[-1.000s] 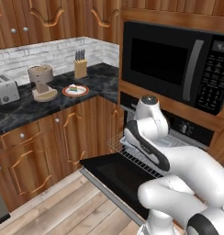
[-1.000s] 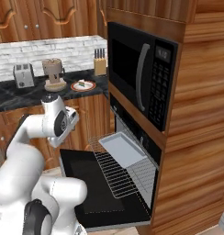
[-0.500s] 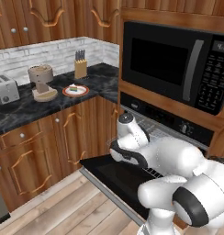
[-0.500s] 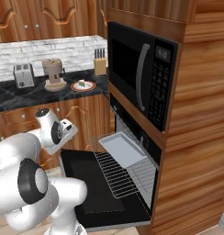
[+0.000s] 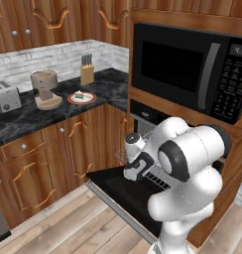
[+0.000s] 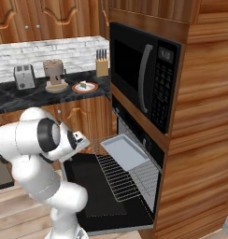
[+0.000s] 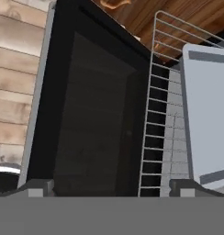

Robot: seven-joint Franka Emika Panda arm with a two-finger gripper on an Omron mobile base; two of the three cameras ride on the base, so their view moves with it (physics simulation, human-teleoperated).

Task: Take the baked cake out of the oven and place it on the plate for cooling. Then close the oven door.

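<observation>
1. The oven [image 6: 134, 154], as I see it from the right base view, is the black wall unit set in wood panelling under a black microwave [image 6: 141, 74].
2. The oven door [image 6: 95, 191] hangs fully down and lies flat above the wooden floor; in the hand view I look straight onto its dark glass window [image 7: 93, 119].
3. A wire rack [image 6: 127, 175] is pulled out over the door, and a pale grey baking tray [image 6: 125, 150] rests on its rear part, empty on the face I can see.
4. My arm folds low in front of the open door. The gripper [image 7: 109, 186] points down at the door panel, its two fingertips [image 7: 38, 187] set wide apart with nothing between them.
5. On the dark stone counter [image 5: 38, 116] to the left I see a toaster [image 5: 5, 95], a brown coffee grinder [image 5: 45, 88] and a knife block [image 5: 86, 72].
6. The plate [image 5: 82, 97], white with a red-orange rim, sits on that counter between the grinder and the knife block.
7. The baked cake [image 5: 81, 95], a small greenish piece, lies on the plate, well apart from the gripper.
</observation>
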